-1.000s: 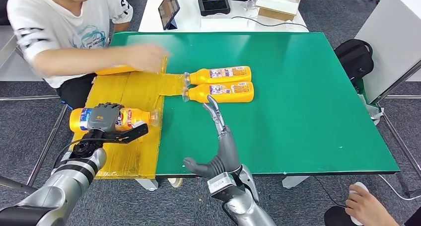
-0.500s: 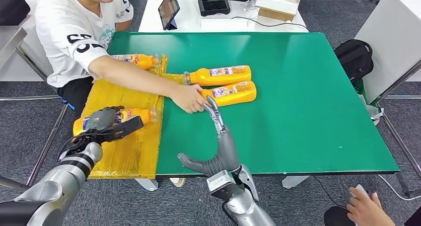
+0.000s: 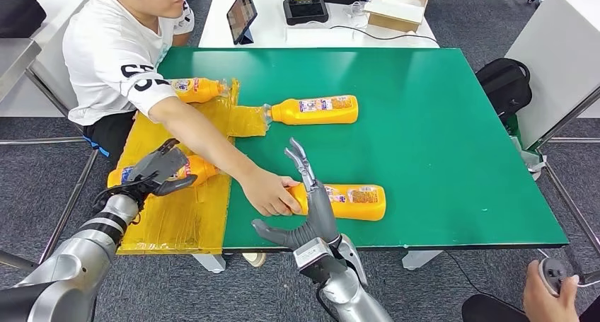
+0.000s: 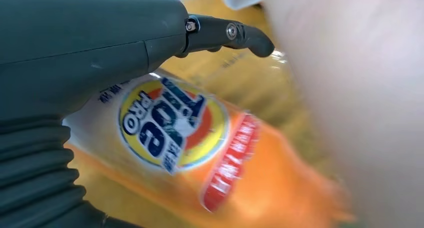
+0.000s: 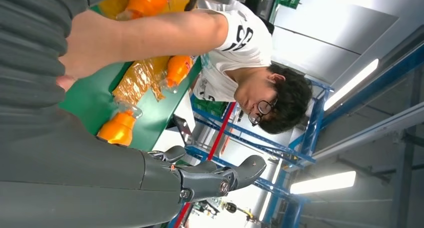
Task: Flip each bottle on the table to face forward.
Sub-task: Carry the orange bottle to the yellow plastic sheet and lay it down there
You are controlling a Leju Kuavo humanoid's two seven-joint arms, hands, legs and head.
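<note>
Head view. Green bench [image 3: 439, 159], matte top, with a yellow crinkled wrap sheet [image 3: 177, 223] over its left part. Four orange detergent bottles, all lying on their sides: far-left bottle [image 3: 198, 88] on the sheet; centre bottle [image 3: 315, 110] on the green; near-left bottle [image 3: 191, 171] on the sheet; front bottle [image 3: 354, 202] near the front edge, its neck end gripped by a person's hand [image 3: 269, 194]. Left hand [image 3: 159, 170] hangs over the near-left bottle, fingers apart, contact not determinable. Right hand [image 3: 308, 202] raised beside the front bottle, fingers spread, holding nothing.

Left wrist view. Near-left bottle [image 4: 200, 153]: glossy moulded plastic, round printed label. Judged smooth, slippery, fairly rigid, moderately heavy if full; best taken across the flat mid-body.

Right wrist view. Right hand [image 5: 210, 180] with fingers apart.
</note>
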